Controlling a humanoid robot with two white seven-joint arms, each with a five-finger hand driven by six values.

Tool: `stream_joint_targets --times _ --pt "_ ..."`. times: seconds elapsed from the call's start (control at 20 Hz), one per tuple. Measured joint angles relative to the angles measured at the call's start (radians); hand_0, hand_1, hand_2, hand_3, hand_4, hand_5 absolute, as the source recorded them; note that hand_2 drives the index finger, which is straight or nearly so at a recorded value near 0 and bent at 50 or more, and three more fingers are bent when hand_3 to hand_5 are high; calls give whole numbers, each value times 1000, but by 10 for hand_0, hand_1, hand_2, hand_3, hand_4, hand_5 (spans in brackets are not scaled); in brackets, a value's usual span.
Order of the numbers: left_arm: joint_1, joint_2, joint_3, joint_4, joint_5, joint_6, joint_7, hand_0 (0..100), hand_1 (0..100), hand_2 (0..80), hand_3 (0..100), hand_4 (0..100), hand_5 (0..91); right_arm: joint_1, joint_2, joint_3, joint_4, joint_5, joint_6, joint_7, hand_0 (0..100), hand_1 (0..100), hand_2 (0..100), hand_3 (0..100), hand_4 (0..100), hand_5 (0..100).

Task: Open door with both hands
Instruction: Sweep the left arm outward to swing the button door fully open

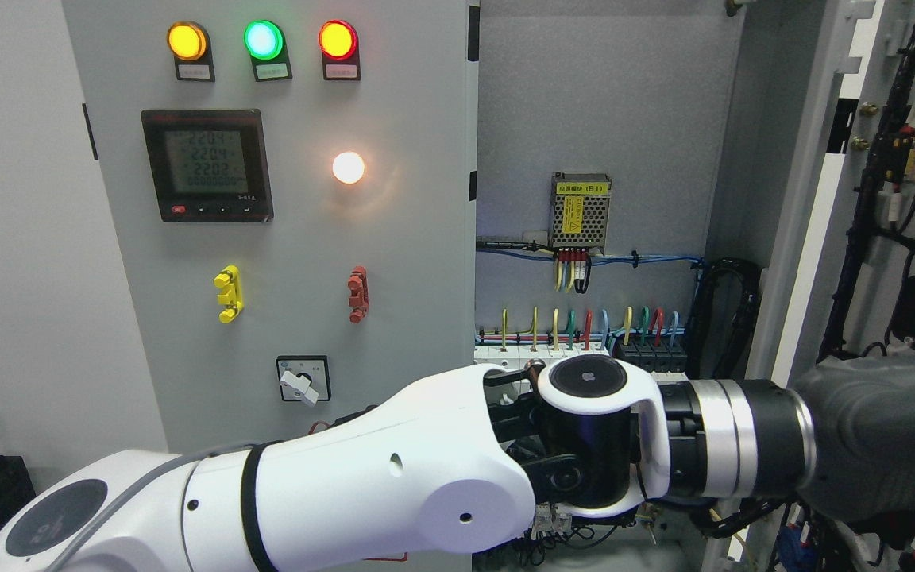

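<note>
Left arm (362, 492) entering lower left, crossing below the cabinet interior (592, 159), left hand (878, 437) at the open door (886, 199), finger state indeterminable, closed panel (283, 238) left of interior.

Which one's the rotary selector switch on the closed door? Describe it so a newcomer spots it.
Start at the closed grey door panel on the left, with three lamps across its top. Go down past the digital meter and the yellow handle to the panel's lowest fitting. The rotary selector switch is a black square plate with a white knob, just above the robot's white arm.
</note>
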Motion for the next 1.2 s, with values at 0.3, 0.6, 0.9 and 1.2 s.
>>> stream_joint_targets --times 0.3,0.6,0.9,1.2 --pt "-2 -29 0 6 -1 0 6 120 389 0 0 0 0 -1 0 0 0 0 0 0 120 389 0 0 0 0" --pt "19 -39 6 8 -27 -4 11 120 389 0 0 0 0 -7 0 -1 -1 1 0 0 120 389 0 0 0 0" --pt "133 55 35 -23 -96 13 -12 120 389 0 0 0 0 -14 0 -1 -4 1 0 0 120 389 0 0 0 0" --pt "266 250 86 -85 -134 18 -94 120 389 0 0 0 0 -18 0 -1 -9 0 0 0 120 389 0 0 0 0"
